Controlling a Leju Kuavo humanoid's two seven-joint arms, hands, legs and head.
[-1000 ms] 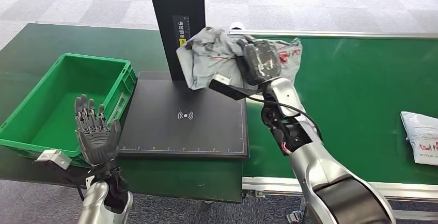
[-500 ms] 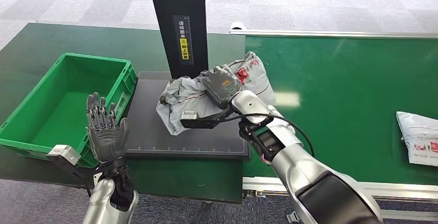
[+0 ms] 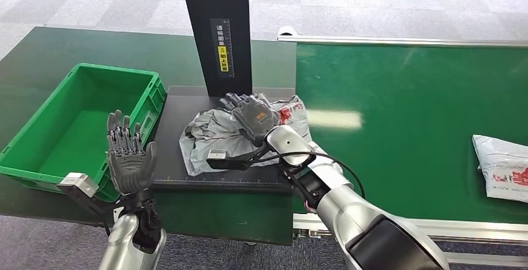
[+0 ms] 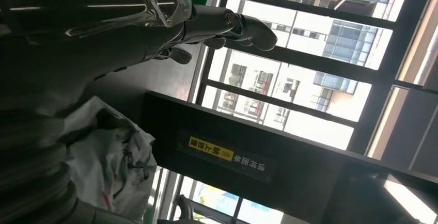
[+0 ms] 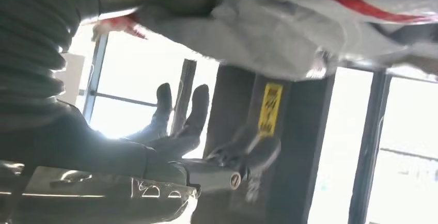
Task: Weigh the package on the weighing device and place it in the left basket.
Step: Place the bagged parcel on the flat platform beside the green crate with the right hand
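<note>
The crumpled grey package (image 3: 208,136), with red print, lies on the black weighing platform (image 3: 180,105) in front of its upright black post (image 3: 215,27). My right hand (image 3: 254,113) lies on top of the package's right part, open; in the right wrist view the package (image 5: 310,28) is pressed against the hand. My left hand (image 3: 127,158) stands open, palm up and fingers spread, at the platform's near-left corner beside the green basket (image 3: 115,71). In the left wrist view the fingers (image 4: 206,22) are spread, and the package (image 4: 113,167) shows at the lower left.
The green basket sits on the dark table left of the platform and has nothing in it. A green conveyor belt (image 3: 405,114) runs to the right, with a second white package (image 3: 501,164) at its far right edge. The post with its yellow label (image 4: 232,157) rises behind the platform.
My right hand has carried the package from up by the post, left and down onto the platform. My left hand has shifted slightly right, still spread.
</note>
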